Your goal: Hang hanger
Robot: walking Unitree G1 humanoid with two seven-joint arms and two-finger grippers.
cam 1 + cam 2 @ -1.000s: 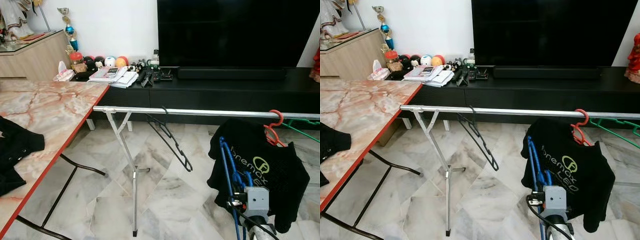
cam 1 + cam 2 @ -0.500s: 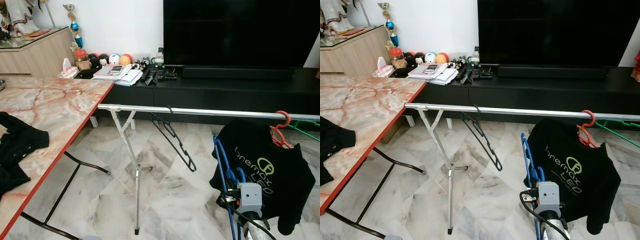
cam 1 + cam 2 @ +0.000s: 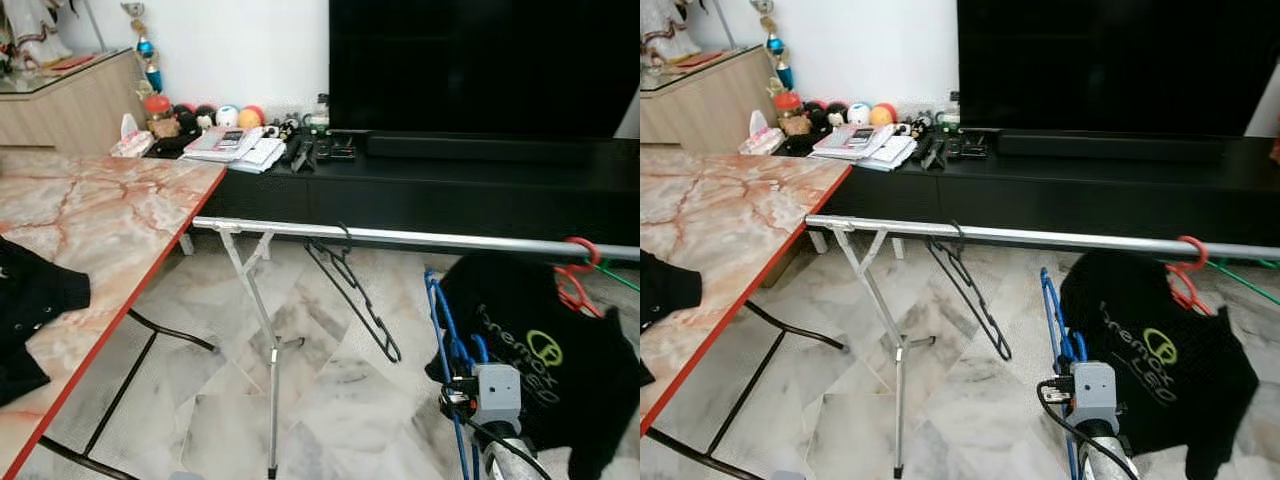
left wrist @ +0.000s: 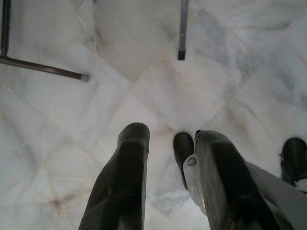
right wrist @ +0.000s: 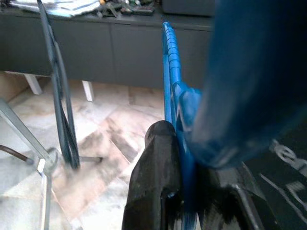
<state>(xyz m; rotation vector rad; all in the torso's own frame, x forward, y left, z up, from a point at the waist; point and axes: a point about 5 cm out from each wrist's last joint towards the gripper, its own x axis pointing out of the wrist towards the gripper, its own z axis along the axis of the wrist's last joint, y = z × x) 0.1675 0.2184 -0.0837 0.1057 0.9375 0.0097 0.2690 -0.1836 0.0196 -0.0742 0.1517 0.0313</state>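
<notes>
My right tool (image 5: pixel 184 191) is clamped on the blue hanger (image 3: pixel 441 320), which stands upright at the lower right of the frame, below the silver rail (image 3: pixel 400 237) and just beside the black shirt (image 3: pixel 545 350) on its red hanger (image 3: pixel 577 275). A black hanger (image 3: pixel 355 290) hangs empty near the rail's middle. My left tool (image 4: pixel 168 158) hangs idle over the marble floor (image 4: pixel 144 81), fingers apart. The marble tabletop (image 3: pixel 90 220) sits at left.

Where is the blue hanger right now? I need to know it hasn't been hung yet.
The blue hanger is clamped in the right gripper, low on the robot's right, below the silver rail, between the black hanger and the black T-shirt.
</notes>
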